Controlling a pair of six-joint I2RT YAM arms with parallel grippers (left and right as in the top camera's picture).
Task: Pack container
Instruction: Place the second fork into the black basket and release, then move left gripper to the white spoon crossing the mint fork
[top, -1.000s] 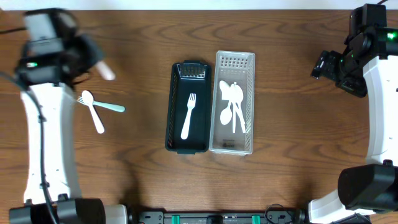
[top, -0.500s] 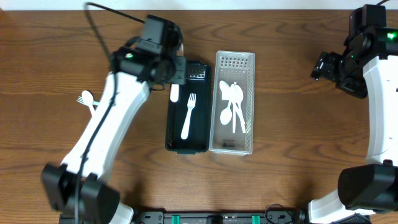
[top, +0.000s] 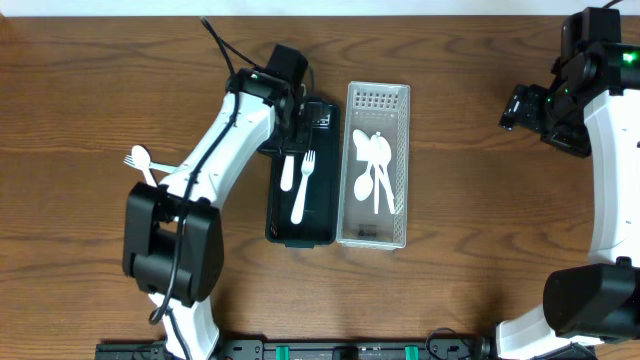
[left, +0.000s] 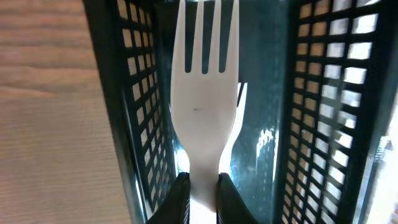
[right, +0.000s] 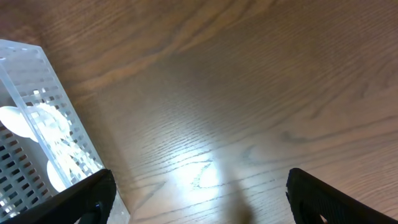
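Left fingers: my left fingers (left: 178, 202) were pinching the handle of a white fork (left: 202, 112), one on each side, tines pointing away from the wrist
White fork: it hung inside the dark basket (top: 272, 200), near its left wall, handle end towards the basket's bottom edge in the overhead view
Second fork: another fork (top: 303, 187) lay on the basket floor just to the right of the held one, the two nearly parallel
Clear basket: the clear basket (top: 400, 200) stood touching the dark one on its right, with white spoons (top: 375, 165) lying inside
Right fingers: my right fingers (right: 81, 199) were spread wide, gripping nothing, above bare table (top: 480, 250) far to the right
Change: a second earlier my left arm had been over the far left of the table; half a second earlier it was above the dark basket's left rim; now the fork sat further in, between the walls
Right arm: it had not moved
Left behind: a white spoon (top: 140, 158) lay on the table at the left, partly under my arm
Room: the held fork had little room on its left, with lattice wall close; open wood lay between the clear basket and my right arm
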